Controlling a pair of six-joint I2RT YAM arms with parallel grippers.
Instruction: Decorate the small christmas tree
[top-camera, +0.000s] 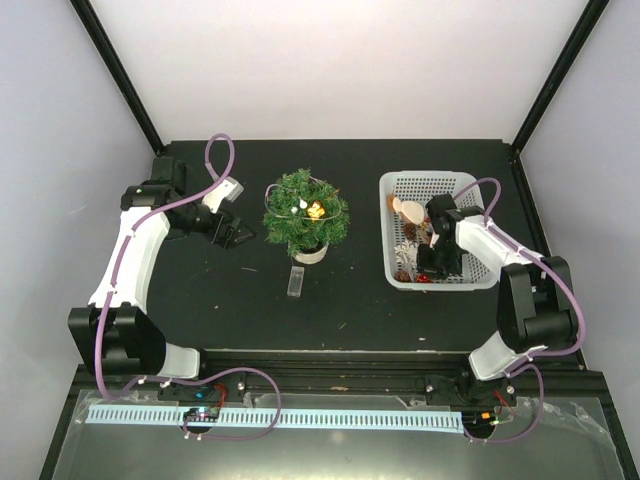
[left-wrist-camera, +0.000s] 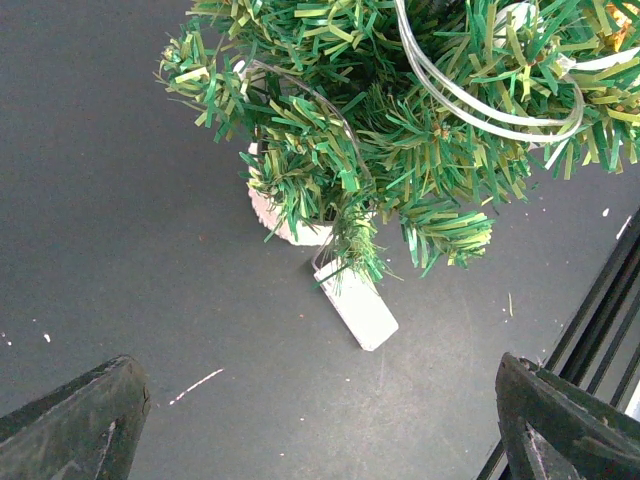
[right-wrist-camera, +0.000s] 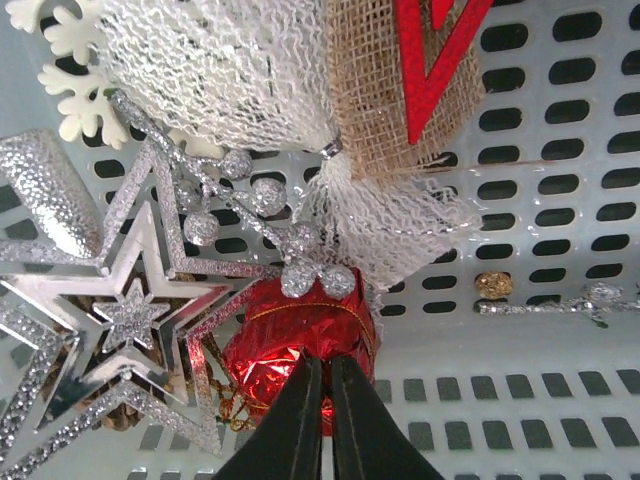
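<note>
Our right gripper (right-wrist-camera: 322, 375), fingers pressed almost together, sits at the red foil ornament (right-wrist-camera: 290, 335) — a grip we cannot confirm. The small christmas tree (top-camera: 305, 213) stands mid-worktop (top-camera: 200, 300), left gripper (top-camera: 236, 237) spread beside it, white basket (top-camera: 470, 283) rightward — lift straight, clear of the silver star (right-wrist-camera: 130, 300).

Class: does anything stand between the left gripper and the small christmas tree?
Nothing visible does. Only bare table lies between the open left gripper and the small christmas tree. The small white box lies flat by the tree's base, on its near side, off that line.
</note>
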